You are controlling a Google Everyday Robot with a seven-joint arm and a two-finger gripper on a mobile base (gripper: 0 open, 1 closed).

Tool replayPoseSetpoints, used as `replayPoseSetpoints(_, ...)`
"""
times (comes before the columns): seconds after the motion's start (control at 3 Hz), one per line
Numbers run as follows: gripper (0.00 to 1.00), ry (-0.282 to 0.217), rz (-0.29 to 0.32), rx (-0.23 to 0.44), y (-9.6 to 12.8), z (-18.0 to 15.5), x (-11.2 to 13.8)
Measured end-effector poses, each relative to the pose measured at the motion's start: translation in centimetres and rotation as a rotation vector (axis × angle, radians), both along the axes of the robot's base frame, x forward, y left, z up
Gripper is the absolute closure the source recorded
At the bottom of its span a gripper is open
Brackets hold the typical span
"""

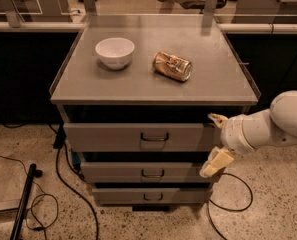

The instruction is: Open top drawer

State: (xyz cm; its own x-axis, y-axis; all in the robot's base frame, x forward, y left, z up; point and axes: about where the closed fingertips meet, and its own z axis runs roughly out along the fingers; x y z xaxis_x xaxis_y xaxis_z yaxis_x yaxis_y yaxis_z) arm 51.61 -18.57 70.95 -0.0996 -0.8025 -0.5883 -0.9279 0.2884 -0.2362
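The top drawer [108, 137] is the widest grey front right under the cabinet top, with a small dark loop handle [154, 136] at its centre. Its front sits about in line with the cabinet, and no tray shows. My gripper [216, 141] is at the drawer's right end, well right of the handle. Its pale fingers are spread wide, one fingertip [217, 118] at the drawer's upper right corner and the other [214, 162] lower, by the middle drawer. It is open and holds nothing.
A white bowl [115, 52] and a tipped brown can [172, 66] lie on the cabinet top [218, 79]. Two narrower drawers [148, 173] sit below. Cables [63, 184] and a dark pole [23, 204] lie on the speckled floor at the left.
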Motion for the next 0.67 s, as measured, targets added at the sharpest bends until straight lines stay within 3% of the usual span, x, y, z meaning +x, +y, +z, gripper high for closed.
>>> replayPoseSetpoints(0.33, 0.00, 0.087, 0.081, 0.086, 2.46, -3.44, 1.22)
replayPoseSetpoints(0.67, 0.00, 0.100, 0.089, 0.101, 2.76, -4.05, 1.67)
